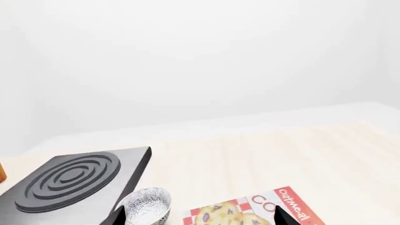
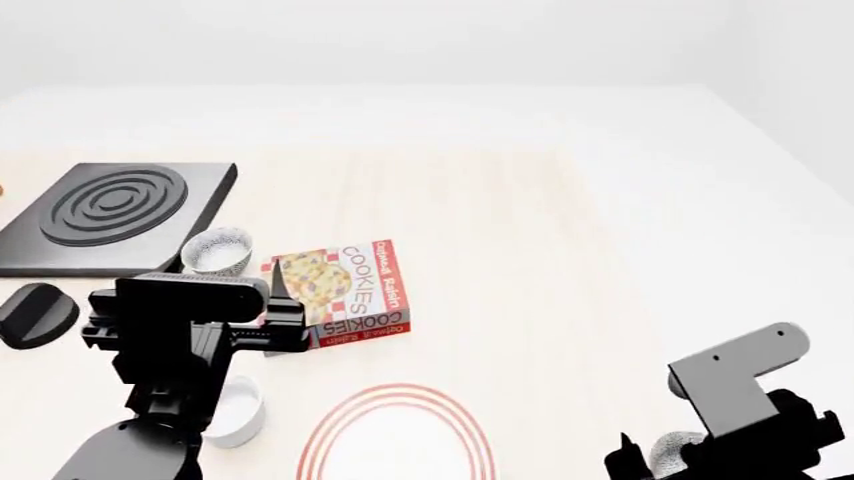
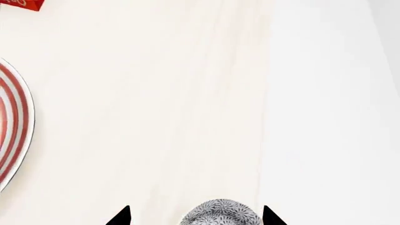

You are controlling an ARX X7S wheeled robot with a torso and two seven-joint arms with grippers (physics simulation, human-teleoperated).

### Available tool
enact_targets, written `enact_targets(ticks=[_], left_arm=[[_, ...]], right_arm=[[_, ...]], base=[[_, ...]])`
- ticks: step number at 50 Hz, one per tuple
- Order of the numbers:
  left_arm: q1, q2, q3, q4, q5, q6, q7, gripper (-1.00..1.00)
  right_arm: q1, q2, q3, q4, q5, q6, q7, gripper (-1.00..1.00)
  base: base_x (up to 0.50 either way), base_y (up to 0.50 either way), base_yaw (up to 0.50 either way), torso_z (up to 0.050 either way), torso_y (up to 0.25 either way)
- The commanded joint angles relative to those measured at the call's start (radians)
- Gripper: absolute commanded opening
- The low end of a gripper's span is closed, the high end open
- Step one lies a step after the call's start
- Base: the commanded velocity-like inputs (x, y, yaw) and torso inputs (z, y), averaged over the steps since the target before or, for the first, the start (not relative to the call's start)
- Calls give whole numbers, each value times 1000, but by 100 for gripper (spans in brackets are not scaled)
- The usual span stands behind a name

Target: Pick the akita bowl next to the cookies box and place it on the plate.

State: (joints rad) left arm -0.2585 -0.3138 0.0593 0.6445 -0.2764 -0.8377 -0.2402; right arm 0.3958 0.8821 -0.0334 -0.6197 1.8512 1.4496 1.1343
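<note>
The akita bowl [image 2: 218,250], small and speckled grey and white, stands upright between the cookies box [image 2: 340,285] and a black hotplate. In the left wrist view this bowl [image 1: 147,206] lies by one fingertip of my left gripper [image 1: 198,220], which is open and hangs above the red-and-white box [image 1: 250,213]. The plate [image 2: 396,390], white with red rings, lies at the near edge in front of the box, and its rim [image 3: 16,108] shows in the right wrist view. My right gripper [image 3: 195,218] is open.
A second speckled bowl [image 3: 220,214] sits between the right fingertips, untouched, half hidden by the right arm in the head view. A plain white bowl [image 2: 238,410] stands left of the plate. The hotplate [image 2: 114,205] and a black knob [image 2: 34,312] lie at the left.
</note>
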Motion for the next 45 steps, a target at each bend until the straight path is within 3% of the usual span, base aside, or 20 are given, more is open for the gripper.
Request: enact_targets(ticks=[1, 21, 45], left_arm=[[-3, -2, 6, -5, -2, 2, -3, 100], [2, -4, 11, -23, -5, 21, -6, 100], [4, -10, 9, -18, -15, 18, -15, 100]], right_arm=[[-31, 19, -27, 18, 7, -16, 2, 100], [-93, 6, -85, 48, -46, -16, -54, 100], [-133, -15, -100, 152, -275, -48, -239, 100]], base=[[0, 0, 0, 0, 0], [0, 0, 0, 0, 0], [0, 0, 0, 0, 0]])
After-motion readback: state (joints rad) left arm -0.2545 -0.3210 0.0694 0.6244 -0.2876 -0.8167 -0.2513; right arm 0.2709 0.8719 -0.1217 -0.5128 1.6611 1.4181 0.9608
